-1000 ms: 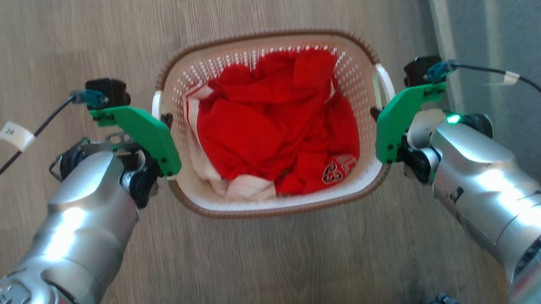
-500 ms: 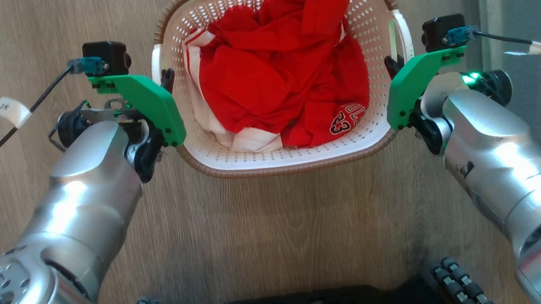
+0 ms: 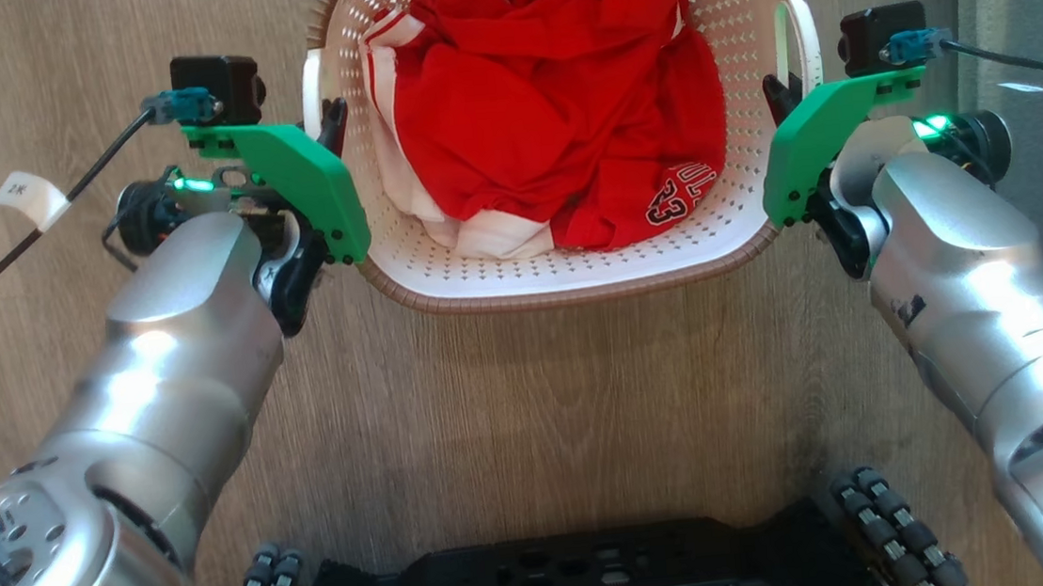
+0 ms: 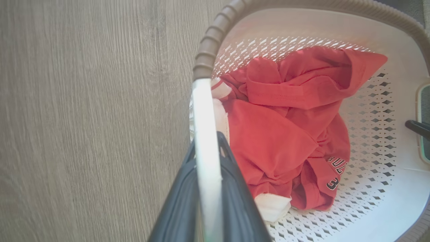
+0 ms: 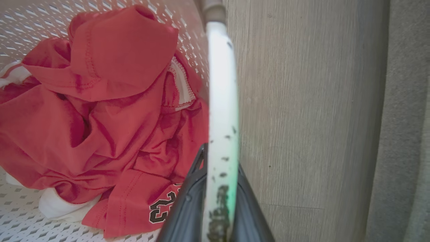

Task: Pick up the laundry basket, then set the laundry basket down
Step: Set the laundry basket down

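Bridging jaws (by handles (image 4: 205,127)): laundry basket (image 3: 576,274)

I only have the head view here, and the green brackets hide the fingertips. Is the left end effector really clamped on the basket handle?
Observer: Yes. The left wrist view shows the left end effector with both dark fingers pinching the white left handle of the laundry basket.
Operator: And the right?
Observer: The right end effector is shut on the right handle, which is speckled with dark marks.
Operator: The basket's far end is cropped for me.
Observer: The brown rim curves unbroken around it, with the red garment inside.
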